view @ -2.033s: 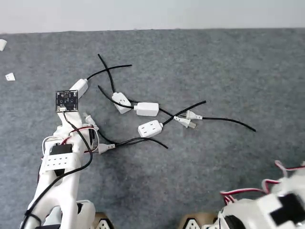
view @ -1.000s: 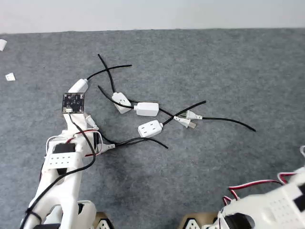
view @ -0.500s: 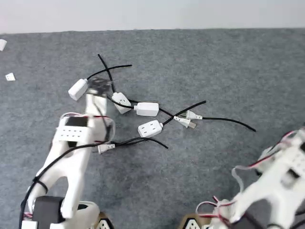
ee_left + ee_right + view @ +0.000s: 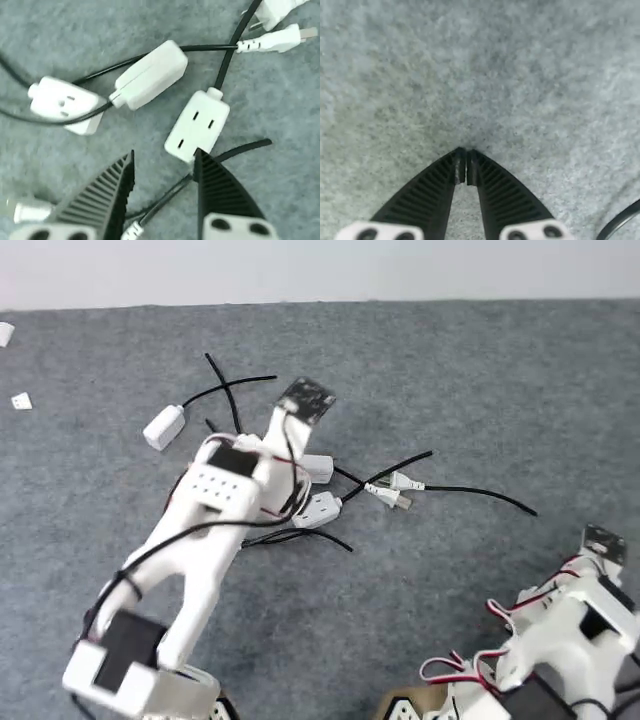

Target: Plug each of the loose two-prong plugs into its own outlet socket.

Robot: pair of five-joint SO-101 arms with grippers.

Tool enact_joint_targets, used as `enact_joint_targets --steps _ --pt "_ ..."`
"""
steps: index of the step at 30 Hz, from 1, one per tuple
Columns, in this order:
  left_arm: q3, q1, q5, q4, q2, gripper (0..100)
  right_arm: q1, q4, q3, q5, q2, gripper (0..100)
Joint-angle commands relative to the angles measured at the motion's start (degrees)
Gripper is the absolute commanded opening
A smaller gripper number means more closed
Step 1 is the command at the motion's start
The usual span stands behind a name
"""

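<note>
My left gripper is open, its fingertips hovering just above a white double outlet block. Beside it lie a long white connector and another white outlet, all on black cords. A white two-prong plug lies farther off. In the high view the left arm stretches over this cluster, next to the double outlet block. Two loose plugs lie to its right, and one more outlet sits at the left. My right gripper is shut over bare carpet.
Grey carpet covers the table. Black cords trail across the middle. The right arm sits at the near right corner. Small white scraps lie at the far left. A black cord shows near the right gripper.
The left arm has swung right, from the outlet at the left to over the middle cluster. The right arm has shifted and turned at the near right corner.
</note>
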Motion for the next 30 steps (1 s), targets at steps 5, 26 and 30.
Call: enact_joint_targets --steps 5,26,30 --pt "-9.2 1.0 -11.1 -1.8 11.6 19 -2.8 -0.7 -2.3 1.4 0.7 0.9" --pt "-19.5 1.3 -18.1 7.5 17.3 19 -5.1 -0.7 -2.0 1.9 0.0 0.8" --pt "-19.1 1.1 -18.2 7.9 15.6 19 -5.7 -0.7 -2.0 1.9 0.0 0.8"
